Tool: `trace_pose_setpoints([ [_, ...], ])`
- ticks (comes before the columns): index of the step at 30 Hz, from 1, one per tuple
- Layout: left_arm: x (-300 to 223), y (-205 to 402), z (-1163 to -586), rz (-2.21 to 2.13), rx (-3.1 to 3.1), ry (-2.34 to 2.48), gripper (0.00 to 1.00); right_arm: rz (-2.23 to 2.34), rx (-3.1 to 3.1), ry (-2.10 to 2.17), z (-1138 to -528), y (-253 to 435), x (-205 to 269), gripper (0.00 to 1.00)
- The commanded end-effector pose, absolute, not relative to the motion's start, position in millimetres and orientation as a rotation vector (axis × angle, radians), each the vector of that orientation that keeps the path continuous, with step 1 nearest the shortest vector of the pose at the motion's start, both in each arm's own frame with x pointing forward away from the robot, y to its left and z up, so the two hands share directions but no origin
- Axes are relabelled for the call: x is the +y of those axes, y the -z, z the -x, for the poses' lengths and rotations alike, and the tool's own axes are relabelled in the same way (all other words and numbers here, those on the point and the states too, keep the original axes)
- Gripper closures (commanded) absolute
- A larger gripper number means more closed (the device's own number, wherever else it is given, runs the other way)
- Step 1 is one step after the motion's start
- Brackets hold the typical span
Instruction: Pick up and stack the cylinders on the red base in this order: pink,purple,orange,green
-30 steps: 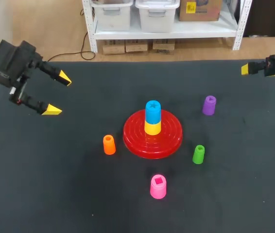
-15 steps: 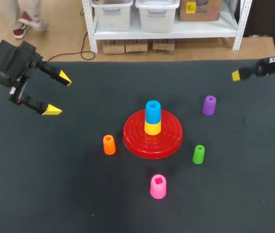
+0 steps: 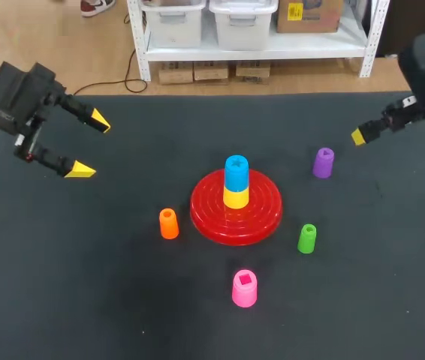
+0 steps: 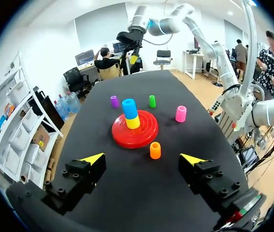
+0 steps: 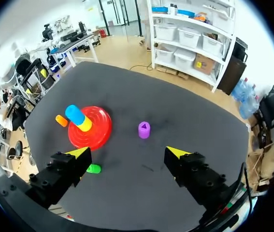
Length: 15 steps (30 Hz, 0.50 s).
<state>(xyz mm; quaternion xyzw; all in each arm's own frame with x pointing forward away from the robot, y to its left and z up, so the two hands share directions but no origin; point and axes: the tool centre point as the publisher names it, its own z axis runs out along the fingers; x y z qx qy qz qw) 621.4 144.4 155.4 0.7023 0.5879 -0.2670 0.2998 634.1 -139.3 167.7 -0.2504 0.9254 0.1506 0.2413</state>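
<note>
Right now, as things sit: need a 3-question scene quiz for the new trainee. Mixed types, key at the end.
1. True or false: the red base has nothing on it.
2. Multiple choice: which loose cylinder stands closest to the right gripper? A pink, B purple, C orange.
3. Fill in: the left gripper and the right gripper are both ___, holding nothing.

Key
1. False: a blue cylinder sits on a yellow cylinder at the middle of the base.
2. B, the purple cylinder.
3. open
</note>
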Motion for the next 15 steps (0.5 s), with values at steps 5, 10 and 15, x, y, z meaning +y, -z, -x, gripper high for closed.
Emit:
trace_pose_setpoints([
  [5,145,-155,-622,-1.866,1.559,0.710,0.00,0.615,2.523,-0.203,-627,-169,-140,0.00],
  [10,145,-155,-622,-1.866,1.559,0.710,0.00,0.615,2.523,-0.203,-627,-169,-140,0.00],
  [15,145,-155,-622,-1.866,1.559,0.710,0.00,0.657,2.567,-0.167,-619,-180,-121,0.00],
])
